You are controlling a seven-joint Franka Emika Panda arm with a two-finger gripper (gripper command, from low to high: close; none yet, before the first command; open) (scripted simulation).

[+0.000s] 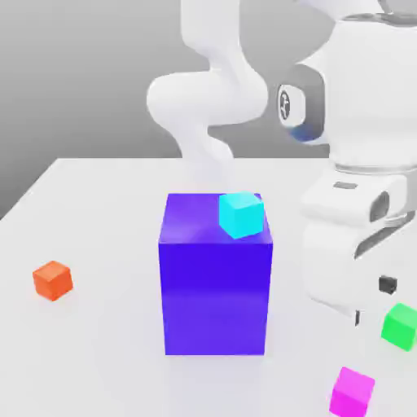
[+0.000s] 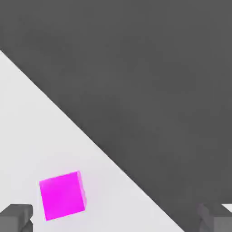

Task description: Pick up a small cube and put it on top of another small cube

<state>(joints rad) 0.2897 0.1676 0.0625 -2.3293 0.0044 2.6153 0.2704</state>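
With its jaws spread wide and empty, the gripper [image 2: 113, 217] hangs off-centre from the magenta cube [image 2: 62, 195], so a straight descent could knock it aside

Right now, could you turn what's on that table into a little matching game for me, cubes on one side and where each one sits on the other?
Things:
1. cyan cube
2. orange cube
3. magenta cube
4. green cube

Places:
A. alone on the table, far toward the exterior view's left
B. on top of the big blue block
C. on the table beside the robot's hand, at the exterior view's right edge
D. nearest the camera, toward the exterior view's lower right

Pairs: 1-B, 2-A, 3-D, 4-C
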